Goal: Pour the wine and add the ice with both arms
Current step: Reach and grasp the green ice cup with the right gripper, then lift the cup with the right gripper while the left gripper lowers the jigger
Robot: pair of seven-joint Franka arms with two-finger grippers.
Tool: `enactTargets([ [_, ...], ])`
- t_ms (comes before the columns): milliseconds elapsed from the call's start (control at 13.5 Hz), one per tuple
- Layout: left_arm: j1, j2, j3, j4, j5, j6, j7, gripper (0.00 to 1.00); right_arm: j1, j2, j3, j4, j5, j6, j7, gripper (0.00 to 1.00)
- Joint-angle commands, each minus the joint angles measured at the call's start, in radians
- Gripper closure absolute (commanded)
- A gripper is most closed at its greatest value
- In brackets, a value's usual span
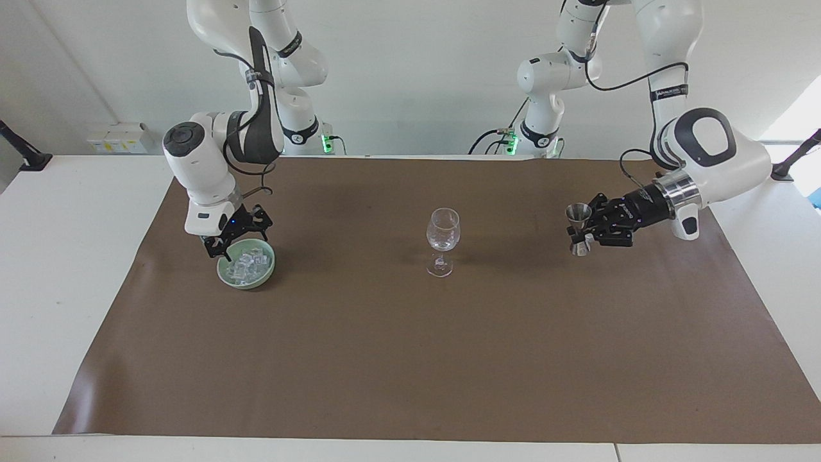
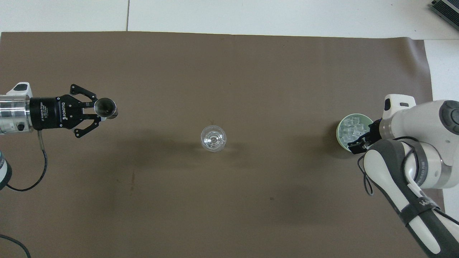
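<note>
In the facing view, my right pincer hangs with its fingers spread at the rim of the green bowl, at the right arm's end of the brown mat. The ice lies heaped in that bowl, and I am pinching no cube yet. My left pincer is pressed together on a metal jigger, upright and high over the mat's other end. The wine glass stands between them, well apart from both. It looks clear, so I judge neither pouring nor icing done.

In the overhead view, the right pincer covers the bowl's nearer edge, with the ice showing beside it. The left pincer grips the jigger by its waist. I cannot tell if the cup holds wine. The glass stands mid-mat.
</note>
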Motion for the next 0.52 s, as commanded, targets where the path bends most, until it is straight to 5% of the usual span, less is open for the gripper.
enactTargets([
  [0,0.045,0.138,-0.007,0.120,-0.025,-0.105,0.032,1.00,-0.009,0.013,0.008,-0.011,0.016,0.035,-0.019,0.00],
  [74,0.059,0.165,-0.007,0.129,-0.031,-0.122,0.032,1.00,-0.009,0.013,0.008,-0.014,0.016,0.039,-0.019,0.00],
  [445,0.121,0.284,-0.007,0.210,-0.040,-0.190,0.029,1.00,-0.012,0.022,0.005,-0.025,0.016,0.051,-0.016,0.32],
])
